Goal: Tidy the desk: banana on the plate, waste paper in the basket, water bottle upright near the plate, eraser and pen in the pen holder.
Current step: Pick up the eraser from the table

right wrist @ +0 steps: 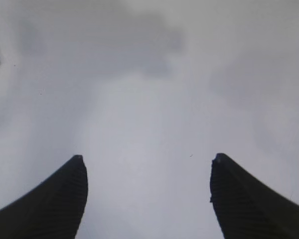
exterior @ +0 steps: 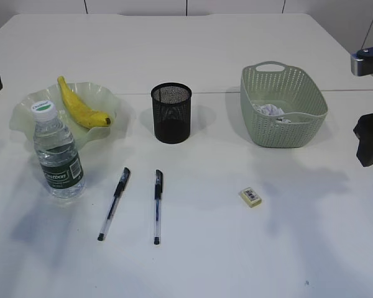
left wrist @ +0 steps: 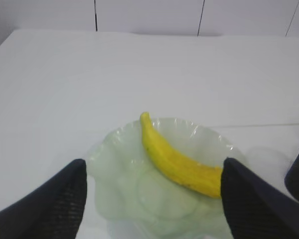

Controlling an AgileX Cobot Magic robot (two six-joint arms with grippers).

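A banana (exterior: 82, 107) is seen on the plate (exterior: 25, 113), a bottle (exterior: 57, 154) upright beside it. Two pens (exterior: 114, 202) and an eraser (exterior: 250, 197) are left on the desk (exterior: 236, 248) — both grippers, left gripper (left wrist: 152, 199) and right gripper (right wrist: 147, 194), are spread, nothing held.

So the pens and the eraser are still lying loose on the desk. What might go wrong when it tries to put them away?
The two pens lie close together, so a hand reaching for one may nudge the other. The water bottle stands right beside them and might get knocked over. The eraser is small and flat, so it may slip, and the pen holder has a narrow mouth to hit.
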